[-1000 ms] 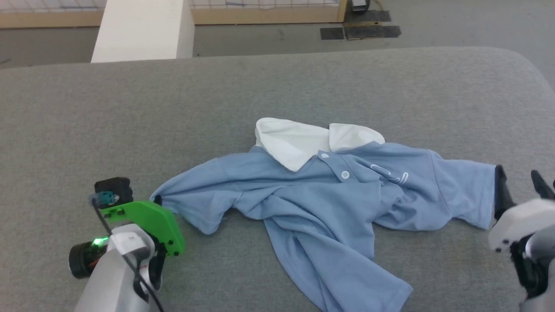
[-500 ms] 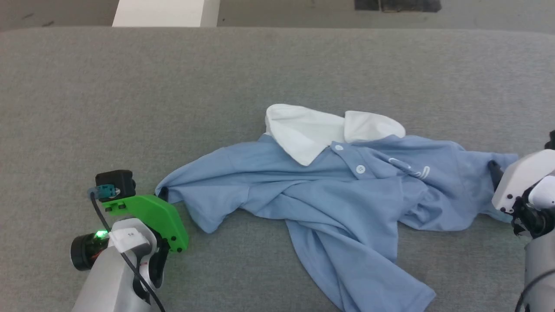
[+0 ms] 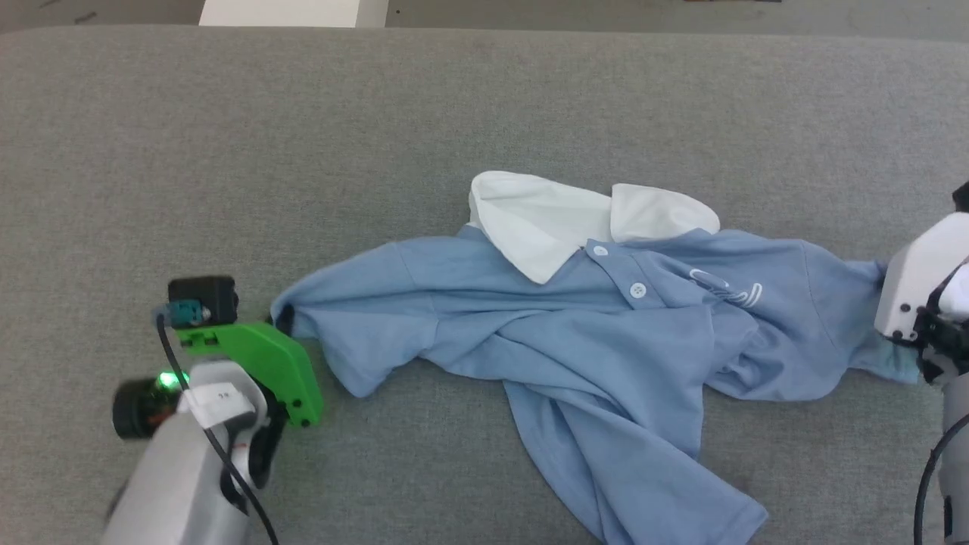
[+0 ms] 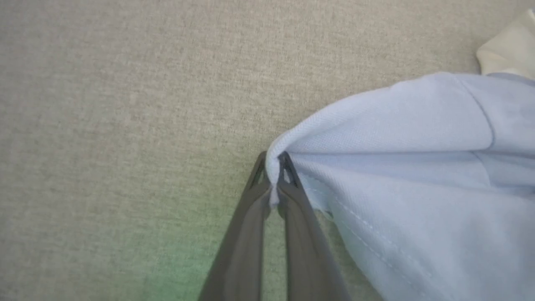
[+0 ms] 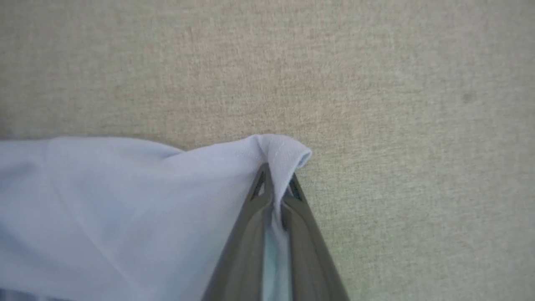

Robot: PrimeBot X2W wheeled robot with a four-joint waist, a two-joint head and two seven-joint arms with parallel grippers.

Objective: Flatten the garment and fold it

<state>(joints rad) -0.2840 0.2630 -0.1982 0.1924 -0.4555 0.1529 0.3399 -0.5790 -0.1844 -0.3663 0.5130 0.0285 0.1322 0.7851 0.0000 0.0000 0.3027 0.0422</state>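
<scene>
Shirt (image 3: pixel 590 348): long axis 9-to-3, hem toward 5; 9 o'clock end pinched by left gripper (image 4: pixel 273 167), 3 o'clock end by right gripper (image 5: pixel 278 179).

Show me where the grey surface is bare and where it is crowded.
Bare: the wide strip of grey surface beyond the collar, and the near patch between the left gripper and the trailing body of the garment. Crowded: the middle band, where the garment lies bunched between the left gripper and the right gripper.
</scene>
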